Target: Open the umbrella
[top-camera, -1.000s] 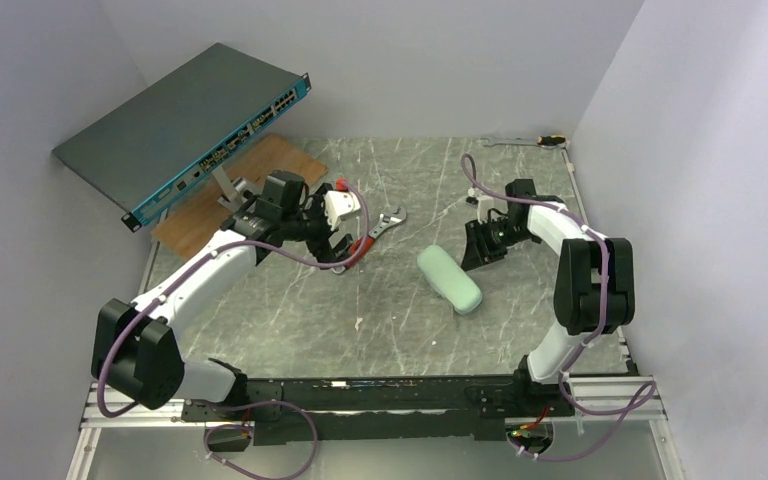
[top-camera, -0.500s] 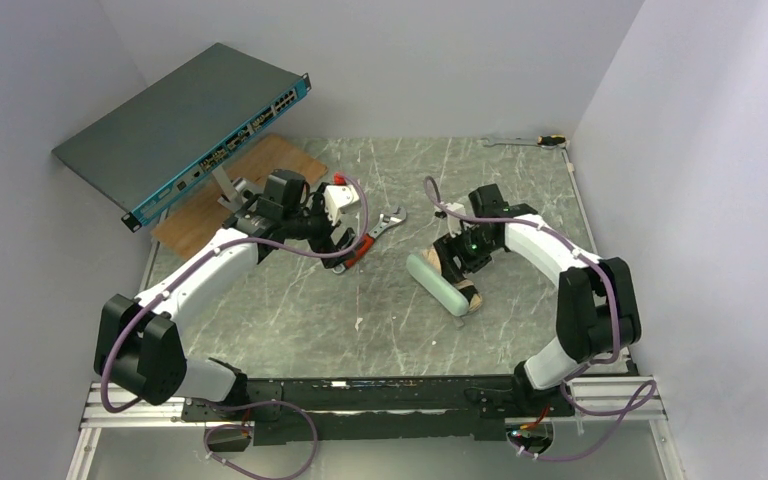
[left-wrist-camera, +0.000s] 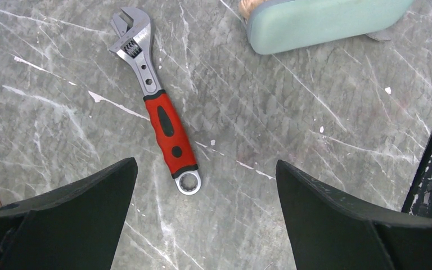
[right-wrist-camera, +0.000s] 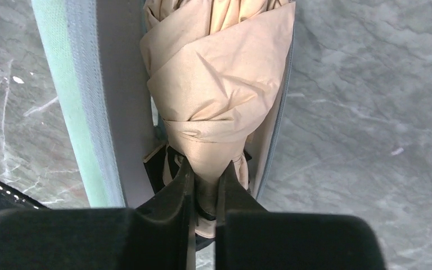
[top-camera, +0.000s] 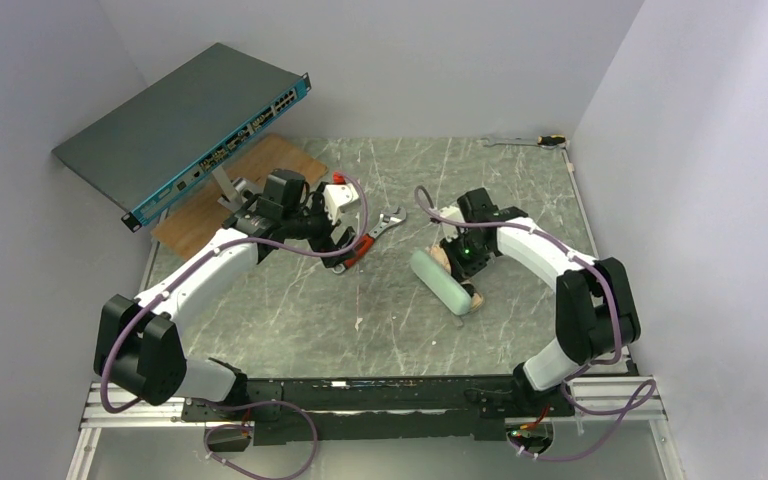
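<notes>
The umbrella point(right-wrist-camera: 219, 84) is folded, a cream-tan fabric bundle lying inside the opened mint-green case point(right-wrist-camera: 73, 101). My right gripper point(right-wrist-camera: 203, 169) is shut on its narrow end, pinching tan fabric and a dark part between the fingers. From above, the case point(top-camera: 438, 281) lies mid-table with tan fabric point(top-camera: 473, 300) showing at its near end, and the right gripper point(top-camera: 460, 262) is down on it. My left gripper point(left-wrist-camera: 205, 163) stands wide open with nothing in it, above the table near the wrench, to the left of the case point(left-wrist-camera: 326, 22).
A red-handled adjustable wrench point(left-wrist-camera: 166, 129) lies under the left gripper point(top-camera: 338, 245). A tilted network switch point(top-camera: 185, 125) stands on a wooden board point(top-camera: 230, 190) at the back left. A screwdriver point(top-camera: 540, 141) lies at the back right. Walls close in on both sides.
My right arm swung left and down onto the case, and its jaws closed on the umbrella's end. The case slid slightly left, and tan fabric now shows. The left arm barely moved.
</notes>
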Robot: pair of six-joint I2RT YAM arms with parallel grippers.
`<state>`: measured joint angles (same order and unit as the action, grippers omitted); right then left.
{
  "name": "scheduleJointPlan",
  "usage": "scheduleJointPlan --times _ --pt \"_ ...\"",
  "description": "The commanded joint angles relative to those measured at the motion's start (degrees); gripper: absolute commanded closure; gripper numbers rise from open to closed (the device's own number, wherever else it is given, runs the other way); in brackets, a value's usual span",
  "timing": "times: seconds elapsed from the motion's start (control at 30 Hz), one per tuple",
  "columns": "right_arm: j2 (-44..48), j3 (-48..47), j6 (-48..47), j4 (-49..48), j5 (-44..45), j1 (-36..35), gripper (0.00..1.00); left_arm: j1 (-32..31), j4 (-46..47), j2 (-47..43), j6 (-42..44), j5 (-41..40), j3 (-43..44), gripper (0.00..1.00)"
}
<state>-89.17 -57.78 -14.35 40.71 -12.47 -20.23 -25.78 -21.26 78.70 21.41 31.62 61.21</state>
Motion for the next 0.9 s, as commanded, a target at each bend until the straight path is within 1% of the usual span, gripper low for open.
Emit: scheduleJointPlan --times 0.0,0.13,0.27,0.37,0.47,0.5,0.57,0.7,0.73,0.8,0.87 --pt "2.7 -6.7 -1.6 4.1 0.0 3.2 1.0 0.2 -0.6 -1.7 1.1 -0.8 1.5 0.0" --pt "3.9 -12.0 -4.4 7.7 -5.5 6.1 1.0 0.3 -1.6 -2.0 1.9 -1.5 1.4 0.0" --pt "3.6 -16.1 -6.2 8.9 -9.4 9.2 1.0 0.7 -2.3 -2.0 1.6 -2.4 1.5 0.0" --pt "2.0 -21.3 -7.5 12.4 -16.0 13.2 1.0 1.9 -2.3 -2.4 -0.3 -3.1 1.8 0.0" --pt "0.8 -25.8 -8.9 17.2 -23.7 14.0 1.0 5.5 -1.4 -3.7 -4.2 0.2 1.9 0.0" --pt "0.9 -26.1 -8.6 18.0 -25.9 13.0 1.0 6.6 -0.8 -4.4 -5.2 0.8 1.9 0.0" --pt "1.6 -25.1 -6.6 17.2 -27.1 9.5 1.0 8.4 -0.2 -6.6 -6.1 0.8 1.8 0.0" --pt "3.1 -20.0 -1.4 12.2 -26.3 0.5 1.0 11.2 0.2 -12.0 -6.0 -0.6 0.7 0.0" --pt "3.1 -18.4 -0.6 10.9 -25.1 -1.4 1.0 11.8 0.6 -13.6 -6.3 -1.2 0.0 0.0" --pt "3.0 -13.1 0.6 7.2 -21.0 -4.8 1.0 11.9 1.4 -16.3 -7.9 -6.0 -1.4 0.0" --pt "2.4 -8.7 1.3 3.7 -15.9 -7.8 1.0 12.0 -0.4 -18.1 -7.1 -8.2 -1.9 0.0"
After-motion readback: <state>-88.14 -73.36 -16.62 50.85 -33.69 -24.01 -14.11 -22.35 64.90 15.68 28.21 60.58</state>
